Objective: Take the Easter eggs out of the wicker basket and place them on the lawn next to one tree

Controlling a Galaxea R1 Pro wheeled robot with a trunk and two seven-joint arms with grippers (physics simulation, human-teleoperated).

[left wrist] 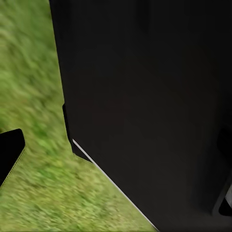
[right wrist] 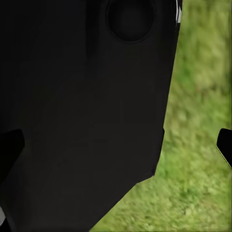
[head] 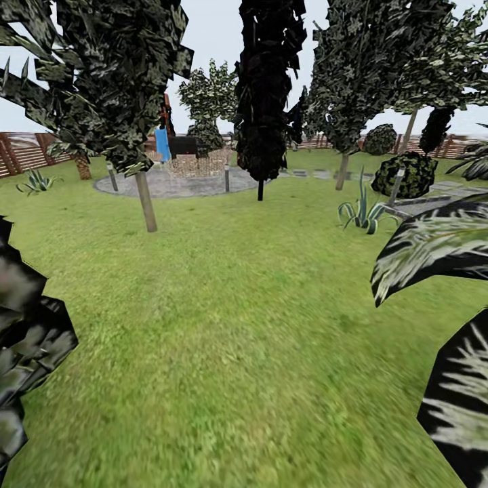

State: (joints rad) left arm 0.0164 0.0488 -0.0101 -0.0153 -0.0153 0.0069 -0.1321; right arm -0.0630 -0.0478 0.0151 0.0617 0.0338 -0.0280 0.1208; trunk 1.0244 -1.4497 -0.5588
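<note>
I face the lawn of the garden. The Easter eggs and the wicker basket are out of view. Ahead stand a slim straight-trunked tree, a near-black conifer and a leafy tree with a pale trunk. In the left wrist view my left gripper hangs beside the robot's black body over blurred grass, its fingertips wide apart. In the right wrist view my right gripper is likewise spread, its fingertips at the picture's edges. Neither holds anything.
Dark foliage crowds the near left and big striped leaves the near right. A spiky plant and a round shrub stand at right. Farther off are a grey paved circle, a playset with a blue slide and a slat fence.
</note>
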